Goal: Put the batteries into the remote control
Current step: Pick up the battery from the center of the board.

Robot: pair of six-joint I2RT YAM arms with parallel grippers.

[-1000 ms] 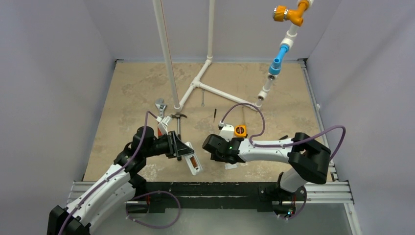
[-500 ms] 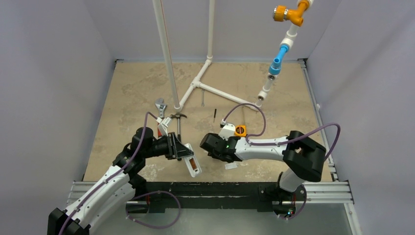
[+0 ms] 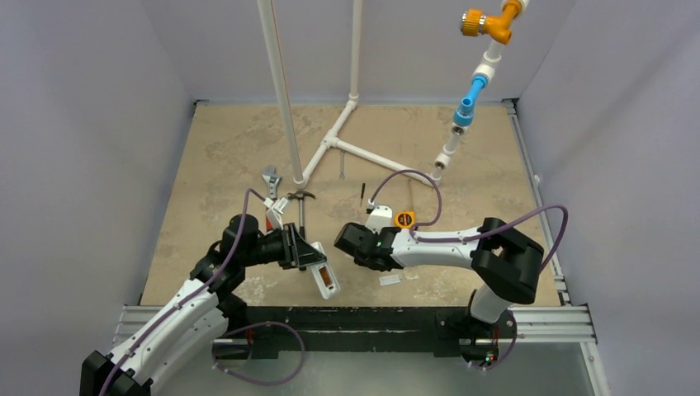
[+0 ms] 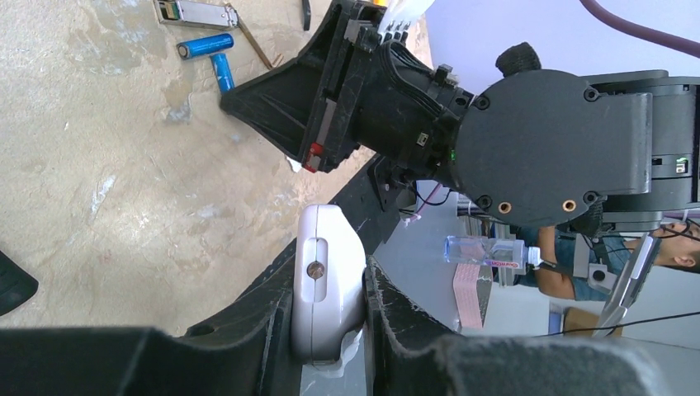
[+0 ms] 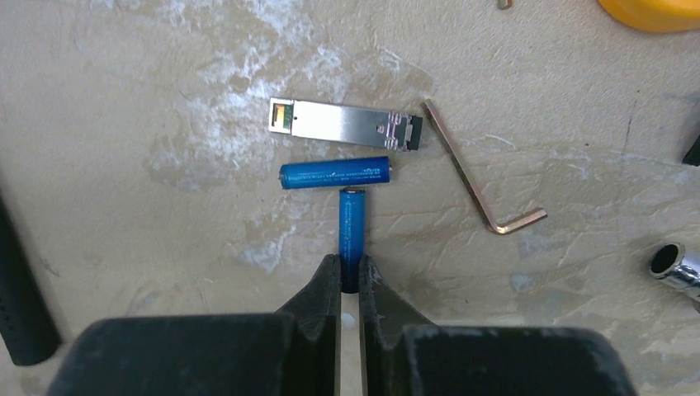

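My left gripper [image 4: 328, 266] is shut on the remote control [image 4: 326, 285], a slim white handset pinched edge-on between the pads; in the top view the remote control [image 3: 325, 279] juts toward the near edge from the left gripper [image 3: 304, 252]. Two blue batteries lie on the table. One battery [image 5: 352, 227] points straight away from me, and my right gripper [image 5: 350, 272] is shut on its near end. The other battery [image 5: 334, 173] lies crosswise just beyond it, untouched. The right gripper [image 3: 353, 241] sits low, right of the remote.
A silver metal module [image 5: 342, 124] lies just past the batteries, a bent hex key [image 5: 483, 181] to their right, a shiny socket [image 5: 675, 266] farther right. An orange tape measure [image 3: 404, 219], a small flat cover piece [image 3: 390, 280], a wrench [image 3: 271, 177] and white pipes [image 3: 363, 153] lie around.
The right gripper has shifted a little left and closed its jaws on the near battery. The left arm and the remote have stayed still.
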